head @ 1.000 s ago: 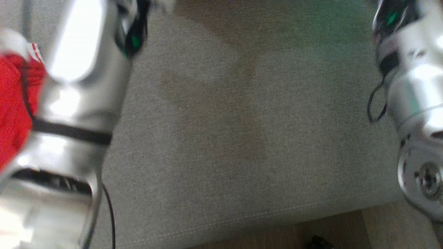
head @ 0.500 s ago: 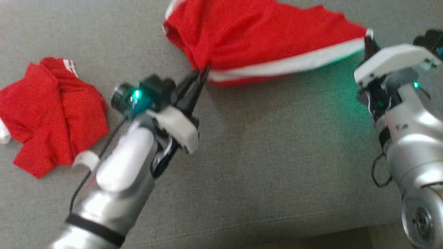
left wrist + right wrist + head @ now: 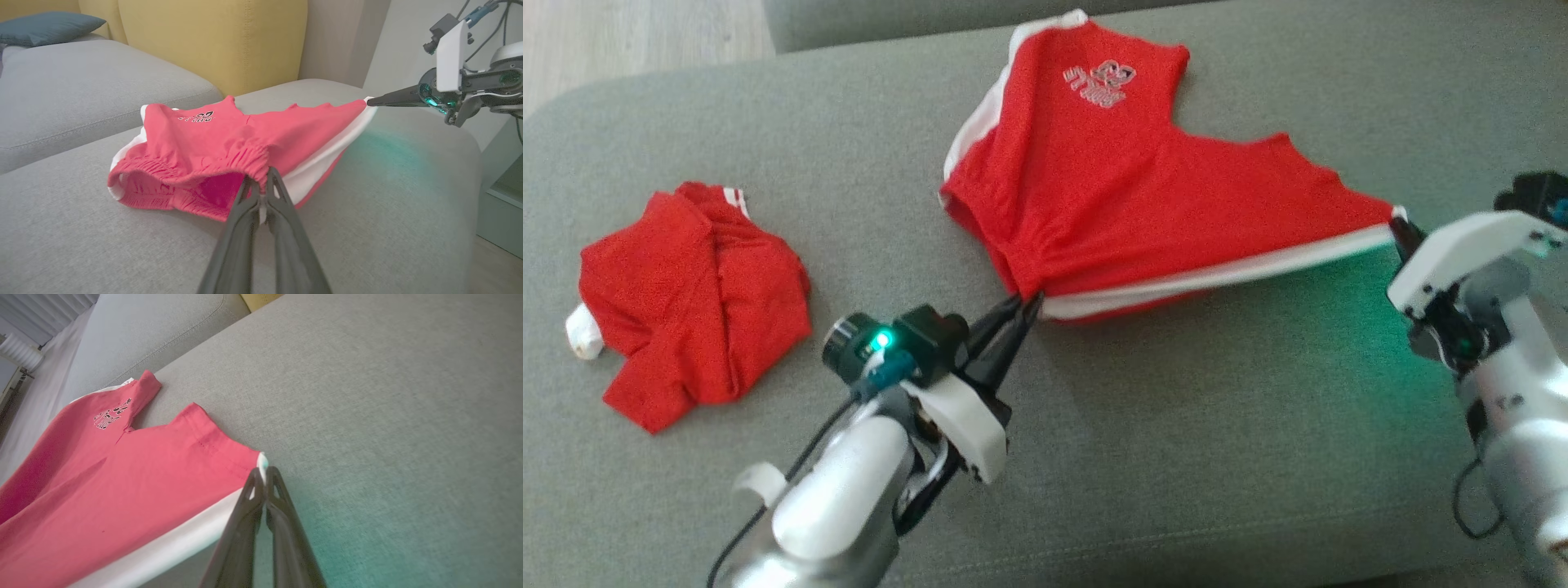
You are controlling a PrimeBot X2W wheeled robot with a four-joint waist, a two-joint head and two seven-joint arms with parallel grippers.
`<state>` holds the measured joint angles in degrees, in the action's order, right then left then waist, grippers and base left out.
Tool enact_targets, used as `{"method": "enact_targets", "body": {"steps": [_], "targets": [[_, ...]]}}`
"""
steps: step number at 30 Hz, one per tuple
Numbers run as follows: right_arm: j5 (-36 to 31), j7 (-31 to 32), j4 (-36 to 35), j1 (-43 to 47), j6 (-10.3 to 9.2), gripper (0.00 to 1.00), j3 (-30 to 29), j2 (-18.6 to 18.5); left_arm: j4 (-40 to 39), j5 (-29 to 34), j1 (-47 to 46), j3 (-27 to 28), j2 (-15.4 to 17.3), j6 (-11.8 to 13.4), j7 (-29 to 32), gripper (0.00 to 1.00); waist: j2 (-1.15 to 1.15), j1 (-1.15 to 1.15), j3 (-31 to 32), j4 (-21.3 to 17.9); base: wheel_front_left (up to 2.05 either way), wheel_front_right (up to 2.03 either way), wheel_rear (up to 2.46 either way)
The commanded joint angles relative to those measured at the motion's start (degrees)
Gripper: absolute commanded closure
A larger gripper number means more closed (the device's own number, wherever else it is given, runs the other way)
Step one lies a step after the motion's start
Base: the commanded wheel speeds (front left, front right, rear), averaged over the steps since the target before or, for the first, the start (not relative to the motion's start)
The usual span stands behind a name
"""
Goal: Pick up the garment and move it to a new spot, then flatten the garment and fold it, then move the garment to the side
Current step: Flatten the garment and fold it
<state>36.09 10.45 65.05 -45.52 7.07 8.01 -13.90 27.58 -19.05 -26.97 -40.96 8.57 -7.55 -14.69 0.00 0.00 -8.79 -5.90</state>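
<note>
The grey sofa seat (image 3: pixel 1176 457) lies under everything, and behind it in my left wrist view stands a yellow backrest (image 3: pixel 204 36). The red shorts (image 3: pixel 1111 188) lie on the seat, in the far middle part of the head view, and they are stretched between my two grippers. The far part rests on the fabric of the seat, and the near edge runs as a tight line from one gripper to the other. A second red garment (image 3: pixel 686 294) lies crumpled at my left side, well apart from the shorts. My left gripper (image 3: pixel 1027 302) is at the near left end of the shorts; its fingers are pressed together and pinch the gathered waistband (image 3: pixel 192 171), which rises a little toward my fingertips. My right gripper (image 3: pixel 1398 229) is at the right end, also pressed together, and it pinches the corner of the leg hem, where a small white piece of cloth shows between the fingertips. A white stripe (image 3: pixel 1217 273) runs along the near edge toward that corner. A small printed logo (image 3: pixel 1101 82) is on the far leg.
</note>
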Motion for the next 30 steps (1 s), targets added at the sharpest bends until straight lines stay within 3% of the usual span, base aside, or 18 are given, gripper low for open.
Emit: {"method": "enact_targets", "body": {"steps": [1, 9, 20, 24, 30], "targets": [[0.8, 0.7, -2.9, 0.7, 0.42, 1.00, 1.1, -1.4, -2.3, 0.3, -0.8, 1.6, 1.1, 0.1, -0.3, 1.00, 0.00, 0.00, 1.0, -0.3, 0.00, 0.00, 0.00], [2.0, 7.6, -10.4, 9.6, 0.42, 1.00, -0.1, -6.9, -4.3, 0.3, 5.5, -1.9, -0.4, 0.1, -0.1, 1.00, 0.00, 0.00, 5.1, -2.1, 0.00, 0.00, 0.00], [-0.7, 17.5, -23.8, 23.6, 0.42, 1.00, -10.5, -11.2, -10.5, -0.9, 13.4, -6.6, -2.1, 1.5, 3.1, 1.00, 0.00, 0.00, 8.2, -3.0, 0.00, 0.00, 0.00], [-3.5, 22.2, -32.4, 27.9, 0.42, 1.00, -17.4, -10.2, -12.0, -1.4, 14.3, -7.2, -2.5, 2.2, 3.9, 1.00, 0.00, 0.00, 7.6, -2.7, 0.00, 0.00, 0.00], [-10.7, 29.5, -46.7, 30.4, 0.42, 1.00, -25.8, -4.1, -12.8, -1.8, 13.3, -6.5, -2.8, 3.1, 3.8, 1.00, 0.00, 0.00, 6.2, -1.6, 0.00, 0.00, 0.00]]}}
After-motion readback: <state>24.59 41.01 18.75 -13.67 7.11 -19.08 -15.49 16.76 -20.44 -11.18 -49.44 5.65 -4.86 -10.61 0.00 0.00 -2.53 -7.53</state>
